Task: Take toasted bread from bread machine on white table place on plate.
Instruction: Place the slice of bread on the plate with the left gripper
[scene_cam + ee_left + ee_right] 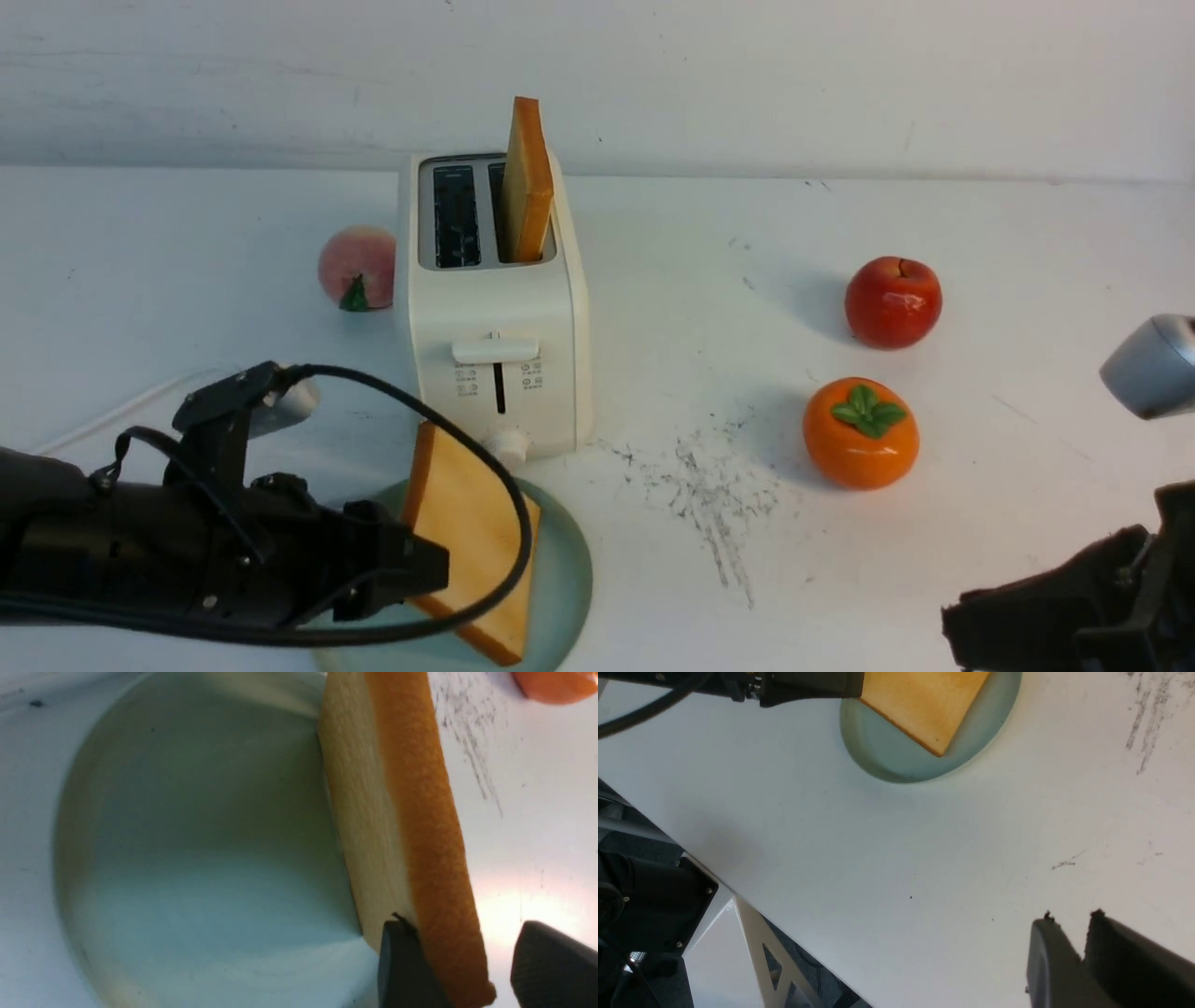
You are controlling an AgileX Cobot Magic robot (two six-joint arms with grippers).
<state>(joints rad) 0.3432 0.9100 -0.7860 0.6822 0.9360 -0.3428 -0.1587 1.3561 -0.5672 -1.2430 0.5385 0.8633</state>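
The cream-white bread machine [499, 317] stands on the white table [700, 243]. One slice of toasted bread [527, 177] stands upright in its right slot; the left slot is empty. A second slice [471, 541] leans tilted on the pale blue-green plate [565, 579] in front of the toaster. My left gripper [439, 565] is at that slice's lower left edge. In the left wrist view the gripper [462, 926] is open: one finger [402, 961] touches the toast [397, 812], the other stands apart from it, above the table. My right gripper [1071, 917] is partly open and empty, low at the right front [962, 621].
A peach [358, 266] sits left of the toaster. A red apple [893, 301] and an orange persimmon [861, 432] sit to the right. The white cord [121, 411] runs left. Scuff marks [709, 504] lie right of the plate. The table's front edge [738, 891] shows in the right wrist view.
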